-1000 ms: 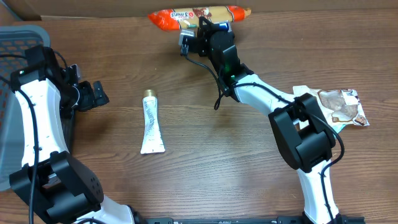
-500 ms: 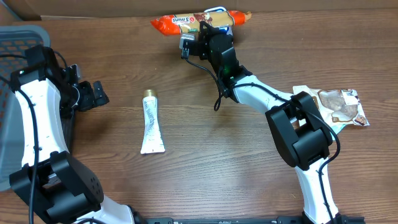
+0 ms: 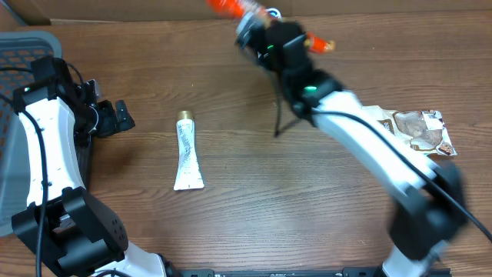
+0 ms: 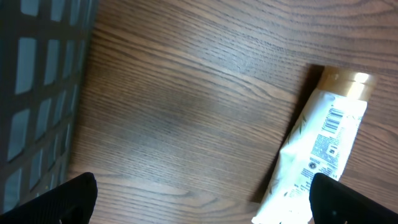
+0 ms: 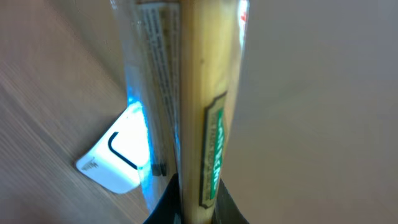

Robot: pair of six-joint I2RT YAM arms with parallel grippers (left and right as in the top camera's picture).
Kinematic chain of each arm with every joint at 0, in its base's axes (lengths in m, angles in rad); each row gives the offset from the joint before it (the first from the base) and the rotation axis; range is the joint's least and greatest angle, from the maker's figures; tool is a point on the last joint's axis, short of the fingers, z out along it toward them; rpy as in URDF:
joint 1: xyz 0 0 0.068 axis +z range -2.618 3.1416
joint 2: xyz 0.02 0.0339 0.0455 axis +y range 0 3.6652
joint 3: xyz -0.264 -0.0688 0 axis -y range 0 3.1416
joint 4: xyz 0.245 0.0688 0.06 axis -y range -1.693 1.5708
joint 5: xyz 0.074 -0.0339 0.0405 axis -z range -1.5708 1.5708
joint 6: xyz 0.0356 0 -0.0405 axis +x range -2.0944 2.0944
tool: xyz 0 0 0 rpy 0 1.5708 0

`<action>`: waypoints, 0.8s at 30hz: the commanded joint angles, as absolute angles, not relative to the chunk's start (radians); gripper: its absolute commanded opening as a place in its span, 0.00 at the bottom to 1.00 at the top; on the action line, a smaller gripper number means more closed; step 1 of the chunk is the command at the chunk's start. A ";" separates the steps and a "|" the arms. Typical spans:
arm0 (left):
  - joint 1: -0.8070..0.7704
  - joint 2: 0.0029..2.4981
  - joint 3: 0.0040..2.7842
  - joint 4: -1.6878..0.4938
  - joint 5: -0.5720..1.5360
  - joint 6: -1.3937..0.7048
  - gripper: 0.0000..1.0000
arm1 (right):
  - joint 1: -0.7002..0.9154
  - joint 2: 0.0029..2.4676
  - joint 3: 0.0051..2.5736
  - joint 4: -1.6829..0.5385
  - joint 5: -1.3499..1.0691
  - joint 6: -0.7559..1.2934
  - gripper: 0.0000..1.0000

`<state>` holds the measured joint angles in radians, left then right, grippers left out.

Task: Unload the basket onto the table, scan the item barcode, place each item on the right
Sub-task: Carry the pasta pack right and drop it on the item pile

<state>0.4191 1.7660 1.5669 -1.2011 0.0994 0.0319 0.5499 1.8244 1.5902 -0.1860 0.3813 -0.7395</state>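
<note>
left gripper (image 3: pixel 121 117): jaws wide apart, nothing in them. Sits low over the table (image 3: pixel 269 208) beside the basket (image 3: pixel 19 46). No part in this step.
tube (image 4: pixel 323 149): white with a gold cap, lying flat just right of the left gripper. Untouched.
pouch (image 3: pixel 419 129): printed snack packet flat near the right edge, well apart from the action.
right gripper (image 3: pixel 260 21): clamped tight on the sausage pack (image 5: pixel 196 93) out at the far edge. The overhead view is smeared there, so the wrist view is the better reference.
item: the sausage pack is a tan stick in clear wrap with orange ends. It stands up out of the fingers, off the table and just beside the scanner (image 5: pixel 115 155).
scanner: small white unit with its blue light on; the glow catches the pack's left edge.
step, my read: carrying the pack away from the scanner, to the right.
barcode: can't locate it. A column of print runs along the wrap on the scanner side, and a green label faces the wrist camera.
do it well: keep a firm grip and steer the pack clear of the scanner.
risk: knocking the scanner.
</note>
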 commanded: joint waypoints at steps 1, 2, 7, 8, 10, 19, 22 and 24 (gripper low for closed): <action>0.425 1.773 1.579 -1.200 0.102 0.015 1.00 | 0.489 1.528 1.634 -0.312 0.371 -0.277 0.04; 0.425 1.773 1.579 -1.200 0.102 0.015 1.00 | 0.461 1.482 1.634 -0.395 0.326 -0.177 0.04; 0.425 1.773 1.579 -1.200 0.102 0.015 1.00 | 0.234 1.318 1.634 -0.757 0.016 0.323 0.04; 0.425 1.773 1.579 -1.200 0.102 0.015 1.00 | 0.177 1.308 1.634 -0.808 -0.068 0.360 0.04; 0.425 1.773 1.579 -1.200 0.101 0.015 1.00 | 0.065 1.308 1.631 -0.889 -0.248 0.374 0.04; 0.426 1.773 1.579 -1.199 0.101 0.015 1.00 | -0.264 1.398 1.319 -0.705 -0.612 0.472 0.04; 0.425 1.773 1.579 -1.200 0.102 0.015 1.00 | -0.332 1.444 1.201 -0.525 -0.640 0.521 0.04; 0.424 1.773 1.579 -1.200 0.102 0.015 1.00 | -0.363 1.483 1.156 -0.439 -0.638 0.525 0.04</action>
<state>0.4191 1.7660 1.5669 -1.2003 0.0982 0.0319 -0.3260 1.4860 1.1675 -0.5228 -0.5316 0.4656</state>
